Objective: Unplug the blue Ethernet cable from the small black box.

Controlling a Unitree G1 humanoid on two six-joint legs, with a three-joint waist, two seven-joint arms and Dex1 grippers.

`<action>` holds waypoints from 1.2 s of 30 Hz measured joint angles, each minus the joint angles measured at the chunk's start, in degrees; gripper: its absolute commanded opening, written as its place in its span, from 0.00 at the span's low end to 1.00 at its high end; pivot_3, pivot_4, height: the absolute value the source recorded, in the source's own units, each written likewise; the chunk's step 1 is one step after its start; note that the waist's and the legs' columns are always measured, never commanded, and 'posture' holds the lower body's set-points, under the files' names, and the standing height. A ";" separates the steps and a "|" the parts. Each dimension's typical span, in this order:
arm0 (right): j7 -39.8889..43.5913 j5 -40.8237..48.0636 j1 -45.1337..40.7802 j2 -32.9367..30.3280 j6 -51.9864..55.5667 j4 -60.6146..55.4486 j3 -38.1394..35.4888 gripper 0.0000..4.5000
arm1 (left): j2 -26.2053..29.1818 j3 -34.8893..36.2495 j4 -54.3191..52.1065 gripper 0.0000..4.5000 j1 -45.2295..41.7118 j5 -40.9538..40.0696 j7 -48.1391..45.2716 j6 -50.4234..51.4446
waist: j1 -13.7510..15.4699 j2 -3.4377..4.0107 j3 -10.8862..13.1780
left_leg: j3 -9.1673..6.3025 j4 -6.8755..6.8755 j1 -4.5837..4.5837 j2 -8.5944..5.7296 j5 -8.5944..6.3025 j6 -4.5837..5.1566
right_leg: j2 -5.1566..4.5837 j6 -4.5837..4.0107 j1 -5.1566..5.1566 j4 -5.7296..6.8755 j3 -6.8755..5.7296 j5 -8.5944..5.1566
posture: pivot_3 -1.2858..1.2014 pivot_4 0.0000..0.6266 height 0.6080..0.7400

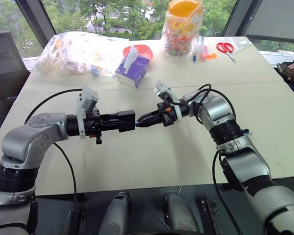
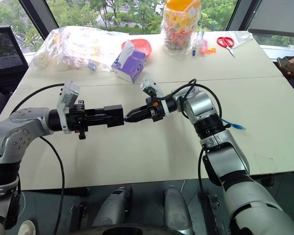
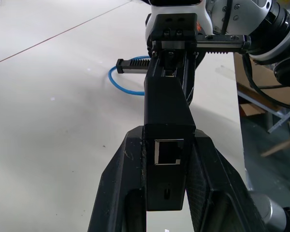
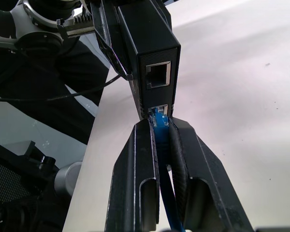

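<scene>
Nearest the camera, the right tool (image 4: 159,126) has its two black fingers pinched tight on the blue Ethernet cable (image 4: 160,145) right at its plug, which is still seated in the lower port of the small black box (image 4: 150,50); a second port just above it stands empty. The big pale desk (image 1: 152,156) carries everything else, and both arms hover above its near half, meeting tip to tip. The left tool (image 1: 118,121) is clamped shut on the box, holding it level in the air with its port end facing the right tool. Behind the right arm the cable trails back onto the desk, a blue end showing near the right forearm (image 2: 235,126). Toward the far edge lie a clear plastic bag (image 1: 78,51), a jar of colourful items (image 1: 182,30), a purple tissue box (image 1: 132,68), and red-handled scissors (image 1: 227,49).
</scene>
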 measured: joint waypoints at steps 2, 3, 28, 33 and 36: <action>0.02 -0.01 0.05 0.00 -0.16 0.00 0.00 0.02 | 0.01 0.00 0.00 0.10 0.00 -0.01 -0.02 0.04 | 0.00 0.00 0.00 | 0.00 0.00 0.00 0.00 0.00 0.00 | 0.00 0.00 0.00 0.00 0.00 0.00 | 0.52 0.24 0.90; 0.03 -0.04 0.10 0.00 -0.38 0.00 0.00 0.02 | 0.04 0.00 0.00 0.10 0.00 -0.02 -0.03 0.06 | 0.00 0.00 0.00 | 0.00 0.00 0.00 0.00 0.00 0.00 | 0.00 0.00 0.00 0.00 0.00 0.00 | 0.52 0.24 0.90; -35.10 -11.96 -6.00 1.70 -31.34 31.42 -11.16 0.59 | -11.21 -6.18 9.42 0.10 -2.81 17.19 13.18 -17.39 | 0.44 -0.03 0.02 | 0.02 0.07 -0.06 -0.04 0.02 -0.01 | -0.01 0.01 0.04 -0.07 0.02 0.04 | 0.52 0.24 0.90; -41.22 -13.41 -5.72 1.74 -32.40 32.37 -12.83 1.00 | -20.09 -9.85 22.70 0.10 -6.23 25.87 17.63 -28.71 | 0.25 -0.03 0.01 | 0.01 0.00 -0.09 -0.07 0.01 0.00 | -0.03 0.04 -0.02 -0.04 0.01 0.05 | 0.52 0.24 0.90; -41.17 -10.63 -3.36 1.64 -28.89 27.73 -16.16 1.00 | -22.65 -11.40 29.07 0.10 -6.41 29.79 18.09 -34.53 | -0.15 -0.02 0.01 | 0.02 -0.05 -0.07 -0.05 0.01 0.00 | -0.02 0.04 -0.08 0.07 0.02 0.05 | 0.52 0.24 0.90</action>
